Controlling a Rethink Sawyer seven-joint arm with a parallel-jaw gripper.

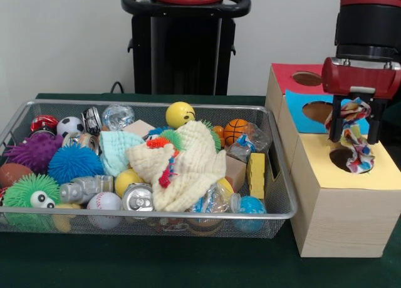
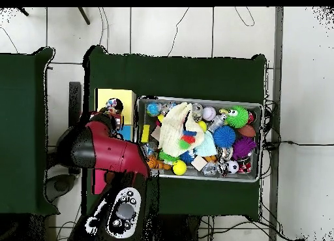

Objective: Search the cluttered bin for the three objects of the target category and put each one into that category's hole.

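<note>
My gripper (image 1: 355, 133) hangs over the yellow-topped wooden box (image 1: 376, 172) at the right. It is shut on a spotted cloth piece (image 1: 352, 116), white with coloured spots. The cloth's lower end (image 1: 362, 158) dangles onto the round hole (image 1: 340, 158) in the yellow top. In the overhead view the cloth (image 2: 114, 106) shows above the yellow box (image 2: 103, 98), just past my arm (image 2: 107, 153). The wire mesh bin (image 1: 207, 106) stands to the left, full of toys. No other spotted cloth piece shows in it.
A blue-topped box (image 1: 301, 109) and a red-topped box (image 1: 285, 75) stand behind the yellow one. In the bin, a large cream waffle cloth (image 1: 191, 169) lies over the middle, with a pale blue cloth (image 1: 116, 147), balls, cans and spiky toys around it.
</note>
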